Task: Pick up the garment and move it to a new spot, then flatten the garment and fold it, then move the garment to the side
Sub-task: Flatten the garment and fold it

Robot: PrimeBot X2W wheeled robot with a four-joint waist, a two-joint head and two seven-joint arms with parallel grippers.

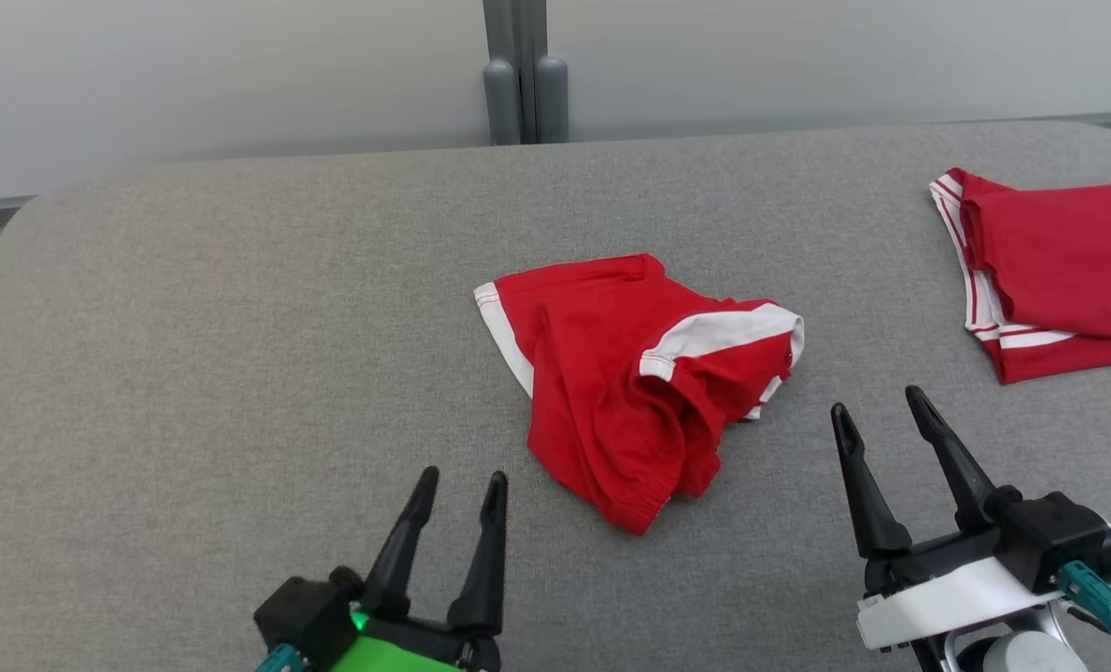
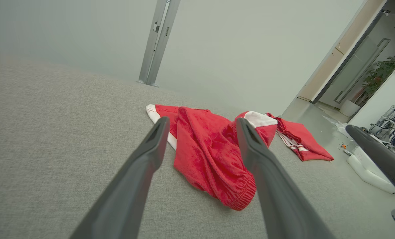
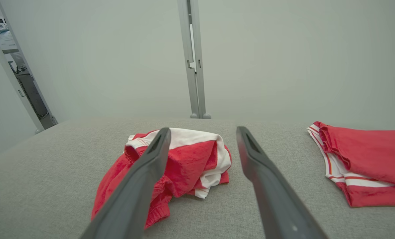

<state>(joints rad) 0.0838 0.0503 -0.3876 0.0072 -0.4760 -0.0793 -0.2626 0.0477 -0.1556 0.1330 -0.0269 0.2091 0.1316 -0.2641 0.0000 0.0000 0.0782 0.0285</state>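
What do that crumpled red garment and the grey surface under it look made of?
The crumpled red garment: soft knit fabric, perhaps cotton or polyester, matte; it lies in limp folds with a gathered elastic edge. The grey surface: woven upholstery-like cloth, matte, going by its fine speckled weave.

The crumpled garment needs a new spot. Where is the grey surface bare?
Widest bare patch of the grey fabric surface: left of the crumpled red white-trimmed garment, out to the rounded edge. A narrower strip separates it from the folded red garment at the right, the crowded side.
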